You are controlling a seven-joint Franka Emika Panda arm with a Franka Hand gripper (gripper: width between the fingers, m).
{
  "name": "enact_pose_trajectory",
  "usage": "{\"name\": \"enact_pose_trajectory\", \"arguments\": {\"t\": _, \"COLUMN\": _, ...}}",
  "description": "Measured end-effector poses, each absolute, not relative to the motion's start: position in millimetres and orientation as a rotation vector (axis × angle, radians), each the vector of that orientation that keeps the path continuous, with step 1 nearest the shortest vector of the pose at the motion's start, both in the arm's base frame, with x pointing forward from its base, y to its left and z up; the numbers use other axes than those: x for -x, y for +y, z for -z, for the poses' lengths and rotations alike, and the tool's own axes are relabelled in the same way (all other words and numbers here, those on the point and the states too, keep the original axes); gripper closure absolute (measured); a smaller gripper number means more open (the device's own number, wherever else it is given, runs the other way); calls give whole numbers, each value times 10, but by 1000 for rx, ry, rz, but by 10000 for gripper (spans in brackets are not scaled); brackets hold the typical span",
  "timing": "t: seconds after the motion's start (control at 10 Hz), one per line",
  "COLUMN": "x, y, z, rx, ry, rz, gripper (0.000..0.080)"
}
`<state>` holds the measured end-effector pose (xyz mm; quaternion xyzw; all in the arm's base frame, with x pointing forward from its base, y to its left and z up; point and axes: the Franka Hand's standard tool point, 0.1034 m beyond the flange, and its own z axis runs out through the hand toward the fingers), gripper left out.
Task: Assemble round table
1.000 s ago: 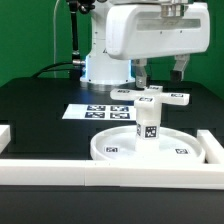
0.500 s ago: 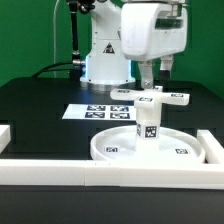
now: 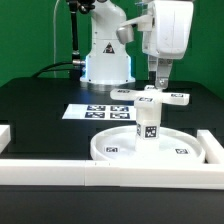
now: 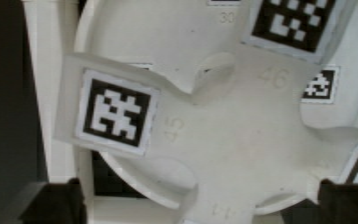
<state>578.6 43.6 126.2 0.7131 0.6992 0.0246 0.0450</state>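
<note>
Exterior view, near edge: a long white border rail [image 3: 110, 172] runs across the front, just in front of the round disc [image 3: 150, 148].
Landmark: the round disc lies flat on the black table [image 3: 40, 115], rim up, square markers on its inner floor.
Side edges: short rail ends stand at either side, one [image 3: 6, 133] well apart from the disc toward the exterior view's left, one [image 3: 211, 146] just beside its rim on the exterior view's right.
Leg: the short marked cylinder leg [image 3: 147, 124] stands upright at the middle of the disc.
Open room: bare black table spreads wide from the disc toward the exterior view's left; in front and to the exterior view's right the rails close it in.
Marker board: the marker board [image 3: 95, 112] lies flat behind the disc, toward the exterior view's left.
Foot piece: the cross-shaped foot piece [image 3: 152, 97] sits above the disc, on top of the leg, its arms spread flat.
Gripper: the gripper [image 3: 160, 82] hangs down right over the foot piece; whether its fingers touch the piece I cannot tell.
Gripper state: in the wrist view two dark fingertips [image 4: 51, 198] show apart at either side of the foot piece [image 4: 211, 110], so the jaws stand spread.
Far side: the robot base [image 3: 105, 60] rises behind the marker board, a dark cable [image 3: 75, 35] beside it, green wall beyond.
</note>
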Motion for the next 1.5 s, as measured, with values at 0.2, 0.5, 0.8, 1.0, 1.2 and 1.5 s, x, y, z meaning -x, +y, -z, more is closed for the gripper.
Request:
{"name": "enact_pose_trajectory", "arguments": {"t": 0.2, "x": -5786, "y": 403, "z": -1258, "rx": -2062, "ry": 2236, "rz": -56, "gripper": 151}}
{"name": "enact_pose_trajectory", "arguments": {"t": 0.5, "x": -5772, "y": 390, "z": -1222, "rx": -1707, "ry": 2474, "rz": 6, "gripper": 151}}
{"name": "enact_pose_trajectory", "arguments": {"t": 0.8, "x": -5742, "y": 360, "z": -1195, "rx": -1462, "ry": 2609, "rz": 63, "gripper": 151}}
{"name": "enact_pose_trajectory", "arguments": {"t": 1.0, "x": -5725, "y": 353, "z": -1159, "rx": -1470, "ry": 2607, "rz": 74, "gripper": 151}}
{"name": "enact_pose_trajectory", "arguments": {"t": 1.2, "x": -5710, "y": 350, "z": -1116, "rx": -1480, "ry": 2606, "rz": 82, "gripper": 151}}
{"name": "enact_pose_trajectory", "arguments": {"t": 1.5, "x": -5701, "y": 357, "z": -1074, "rx": -1511, "ry": 2592, "rz": 87, "gripper": 151}}
